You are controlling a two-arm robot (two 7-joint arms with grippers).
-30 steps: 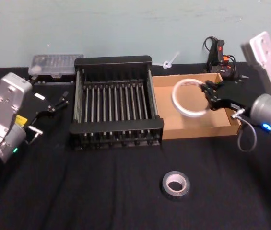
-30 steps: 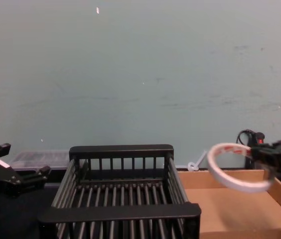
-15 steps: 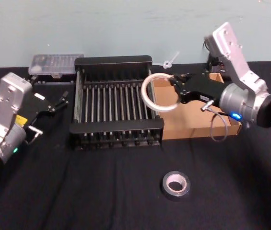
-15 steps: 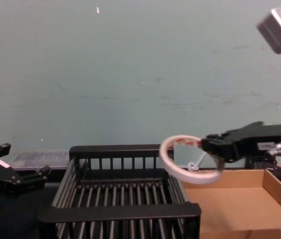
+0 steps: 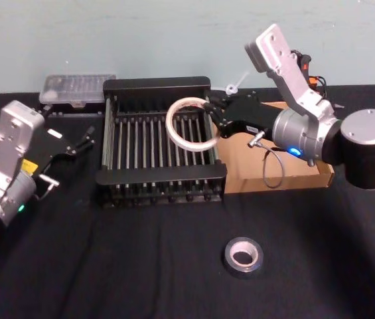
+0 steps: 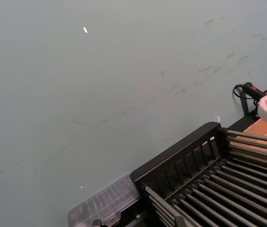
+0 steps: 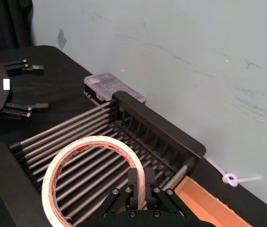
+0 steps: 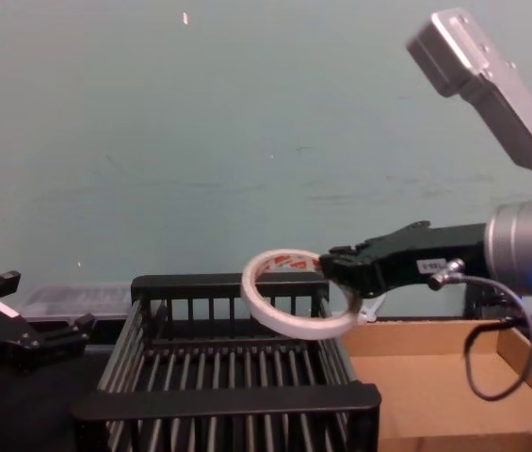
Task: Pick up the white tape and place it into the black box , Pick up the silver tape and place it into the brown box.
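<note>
The right gripper (image 5: 212,118) is pinching the rim of the white tape (image 5: 190,124), holding the roll tilted in the air above the right part of the black box (image 5: 161,87); in the chest view the gripper (image 8: 339,273) and the tape (image 8: 296,294) are hanging in front of the right end of the crate's far wall (image 8: 230,285). From the right wrist camera the fingers (image 7: 138,182) are clamping the roll's edge (image 7: 91,178) over the crate's barred floor (image 7: 83,142). The brown box (image 5: 313,179) is lying just to the right of the crate, touching it or nearly so. The silver tape (image 5: 243,256) is lying flat on the black table (image 5: 127,266), near the robot and well apart from both boxes. The left gripper (image 5: 77,143) is hovering to the left of the crate with its fingers spread apart. A clear plastic case (image 5: 77,90) is sitting at the far left, just beside the crate's far corner.
</note>
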